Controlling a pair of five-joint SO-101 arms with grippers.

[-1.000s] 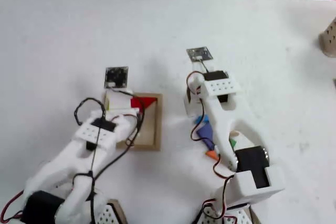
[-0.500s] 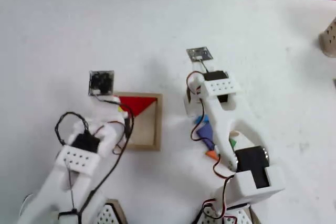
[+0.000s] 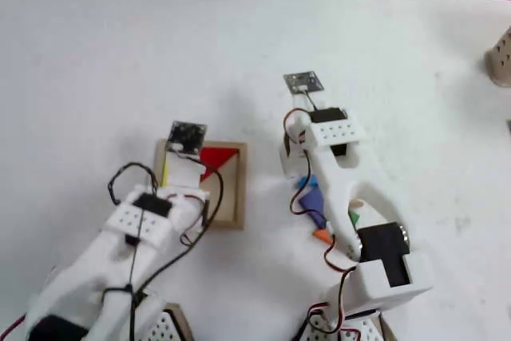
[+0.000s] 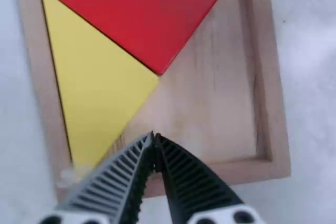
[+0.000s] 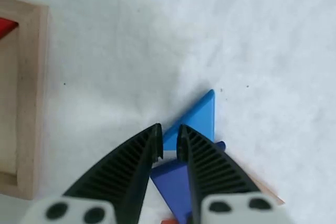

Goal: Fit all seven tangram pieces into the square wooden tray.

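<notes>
The square wooden tray [image 4: 273, 103] holds a red triangle [image 4: 142, 14] and a yellow triangle [image 4: 94, 87], edge to edge; the rest of its floor is bare wood. My left gripper [image 4: 154, 139] is shut and holds nothing, over the bare floor near the tray's rim. In the high view the left arm [image 3: 148, 217] covers much of the tray [image 3: 238, 197]. My right gripper [image 5: 169, 129] is open by a narrow gap just above a light blue triangle [image 5: 197, 116], which lies flat on the table against a dark blue piece [image 5: 173, 182].
Beside the right arm [image 3: 339, 173] lie the blue [image 3: 306, 184], purple [image 3: 314, 201], orange [image 3: 322, 235] and green [image 3: 354, 217] pieces, partly under its cables. The tray's rim [image 5: 39, 77] is close by. A perforated wooden object [image 3: 501, 57] stands at the far right edge.
The left arm pulled back to the left off the tray, then swung forward over it again. The right arm has kept still.
</notes>
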